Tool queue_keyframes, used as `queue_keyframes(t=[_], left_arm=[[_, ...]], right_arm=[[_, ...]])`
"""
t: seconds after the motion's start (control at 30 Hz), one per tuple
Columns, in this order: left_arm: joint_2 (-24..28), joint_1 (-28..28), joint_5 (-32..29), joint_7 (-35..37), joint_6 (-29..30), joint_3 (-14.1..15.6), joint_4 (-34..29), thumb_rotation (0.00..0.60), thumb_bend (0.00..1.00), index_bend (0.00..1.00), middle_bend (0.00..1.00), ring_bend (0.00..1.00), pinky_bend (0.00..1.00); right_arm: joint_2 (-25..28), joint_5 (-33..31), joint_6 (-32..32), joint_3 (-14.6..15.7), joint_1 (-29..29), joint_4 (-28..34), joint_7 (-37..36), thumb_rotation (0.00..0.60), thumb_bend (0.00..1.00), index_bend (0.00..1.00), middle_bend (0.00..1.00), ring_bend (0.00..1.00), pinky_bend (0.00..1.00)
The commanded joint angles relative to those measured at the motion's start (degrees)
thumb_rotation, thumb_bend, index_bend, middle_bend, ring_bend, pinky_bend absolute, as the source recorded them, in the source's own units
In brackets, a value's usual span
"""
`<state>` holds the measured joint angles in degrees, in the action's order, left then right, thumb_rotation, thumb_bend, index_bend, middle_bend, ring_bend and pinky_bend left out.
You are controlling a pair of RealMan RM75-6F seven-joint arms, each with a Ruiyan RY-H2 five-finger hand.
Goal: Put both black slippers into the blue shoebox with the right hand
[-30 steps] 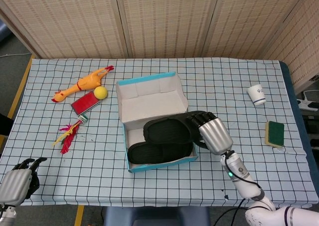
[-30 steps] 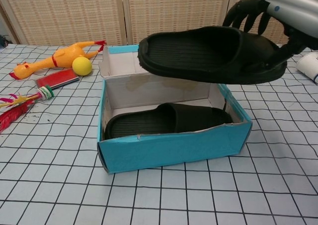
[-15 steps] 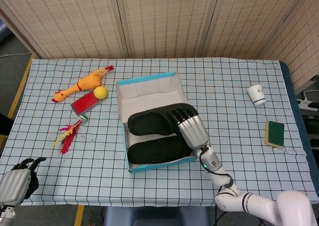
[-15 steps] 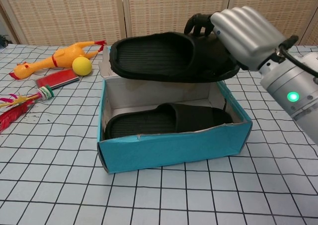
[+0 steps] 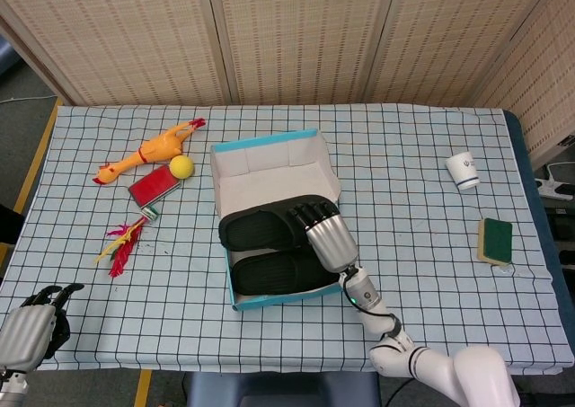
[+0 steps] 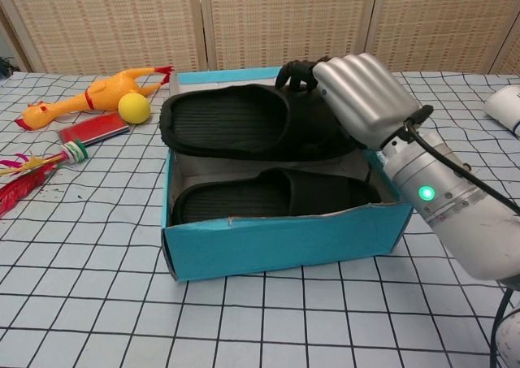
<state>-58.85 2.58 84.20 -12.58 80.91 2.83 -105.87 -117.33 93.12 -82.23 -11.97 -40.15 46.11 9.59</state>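
Your right hand (image 6: 357,100) grips the second black slipper (image 6: 244,123) over the blue shoebox (image 6: 284,238), its heel overhanging the left wall, so letting go now could leave it perched on the rim.

Both views are evenly and brightly lit by soft, diffuse indoor light that seems to come from overhead. Shadows are faint and short: a soft dark band lies inside the blue shoebox (image 6: 284,236) under the upper slipper (image 6: 244,124), and the box interior is dimmer than the checked tablecloth (image 5: 431,155). The silver shell of the right hand (image 6: 361,96) shows mild bright highlights, without harsh glare. The head view is sharp across the table. The chest view is sharp in the middle, with straight grid lines bowing slightly toward the edges, and the nearest part of the forearm looks a little soft.
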Motion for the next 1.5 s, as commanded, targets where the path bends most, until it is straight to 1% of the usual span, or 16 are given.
queue_keyframes(t=[0.03, 0.23, 0.33, 0.43, 0.57, 0.6, 0.7, 0.83, 1.0, 1.13, 1.23, 1.3, 1.37, 1.43, 1.5], left_arm=[[0.04, 0.02, 0.03, 0.08, -0.02, 0.0, -0.04, 0.6, 0.43, 0.22, 0.19, 0.19, 0.31], [0.11, -0.07, 0.17, 0.38, 0.21, -0.04, -0.06, 0.6, 0.43, 0.22, 0.19, 0.19, 0.31], [0.13, -0.07, 0.2, 0.46, 0.22, -0.04, -0.04, 0.6, 0.43, 0.22, 0.19, 0.19, 0.31], [0.12, -0.05, 0.19, 0.49, 0.17, -0.06, -0.01, 0.6, 0.43, 0.22, 0.19, 0.19, 0.31], [0.13, 0.0, 0.06, 0.55, 0.07, -0.12, 0.01, 0.6, 0.43, 0.22, 0.19, 0.19, 0.31], [0.13, 0.01, 0.05, 0.57, 0.06, -0.13, 0.04, 0.6, 0.43, 0.22, 0.19, 0.19, 0.31], [0.14, 0.01, -0.01, 0.64, 0.03, -0.14, 0.09, 0.6, 0.43, 0.22, 0.19, 0.19, 0.31], [0.17, 0.02, 0.0, 0.72, 0.03, -0.15, 0.09, 0.6, 0.43, 0.22, 0.19, 0.19, 0.31], [0.15, 0.0, 0.08, 0.78, 0.08, -0.15, 0.14, 0.6, 0.43, 0.22, 0.19, 0.19, 0.31], [0.16, 0.04, 0.04, 0.77, 0.03, -0.18, 0.13, 0.6, 0.43, 0.22, 0.19, 0.19, 0.31], [0.17, 0.05, 0.01, 0.77, 0.01, -0.2, 0.12, 0.6, 0.43, 0.22, 0.19, 0.19, 0.31], [0.19, 0.01, 0.04, 0.79, 0.07, -0.17, 0.07, 0.6, 0.43, 0.22, 0.19, 0.19, 0.31], [0.17, 0.01, 0.13, 0.71, 0.05, -0.12, 0.1, 0.6, 0.43, 0.22, 0.19, 0.19, 0.31], [0.13, 0.05, 0.13, 0.6, -0.02, -0.12, 0.1, 0.6, 0.43, 0.22, 0.19, 0.19, 0.31], [0.09, 0.06, 0.12, 0.47, -0.05, -0.11, 0.08, 0.6, 0.43, 0.22, 0.19, 0.19, 0.31]], right_arm=[[-0.67, -0.06, -0.23, 0.33, -0.28, -1.13, -0.53, 0.6, 0.12, 0.49, 0.45, 0.35, 0.41], [-1.0, -0.57, 0.62, 1.06, -0.34, -2.67, -0.42, 0.6, 0.12, 0.48, 0.45, 0.35, 0.41], [-0.29, -1.21, 2.35, 1.51, -0.26, -2.09, 0.48, 0.6, 0.12, 0.43, 0.45, 0.31, 0.41], [0.84, -2.07, 4.24, 1.74, -0.15, -0.28, 1.6, 0.6, 0.12, 0.36, 0.38, 0.23, 0.38], [2.45, -3.06, 5.95, 1.52, -0.24, 2.85, 1.78, 0.6, 0.12, 0.27, 0.26, 0.13, 0.31], [2.85, -3.31, 6.32, 1.47, -0.23, 3.71, 1.8, 0.6, 0.12, 0.26, 0.24, 0.11, 0.29], [4.3, -4.25, 7.5, 1.23, -0.06, 7.07, 1.91, 0.6, 0.12, 0.24, 0.2, 0.08, 0.25], [7.38, -6.83, 10.79, 0.68, 0.35, 13.9, 3.4, 0.6, 0.12, 0.19, 0.18, 0.04, 0.19], [11.12, -10.37, 14.7, 0.22, 0.98, 21.85, 5.56, 0.6, 0.12, 0.13, 0.14, 0.0, 0.14], [15.09, -13.66, 17.58, -0.14, 1.7, 29.93, 7.22, 0.6, 0.12, 0.09, 0.13, 0.0, 0.12], [16.22, -14.47, 18.03, -0.21, 1.94, 32.12, 7.84, 0.6, 0.12, 0.07, 0.13, 0.0, 0.12], [18.14, -15.84, 18.41, -0.34, 2.48, 35.93, 9.19, 0.6, 0.12, 0.05, 0.13, 0.0, 0.12], [21.82, -17.54, 17.41, -0.44, 4.0, 43.15, 11.77, 0.6, 0.12, 0.05, 0.13, 0.0, 0.12], [24.82, -19.25, 16.95, -0.42, 4.9, 48.77, 14.77, 0.6, 0.12, 0.05, 0.13, 0.0, 0.12], [26.72, -20.15, 16.35, -0.33, 5.45, 52.19, 16.8, 0.6, 0.12, 0.05, 0.13, 0.0, 0.13]])
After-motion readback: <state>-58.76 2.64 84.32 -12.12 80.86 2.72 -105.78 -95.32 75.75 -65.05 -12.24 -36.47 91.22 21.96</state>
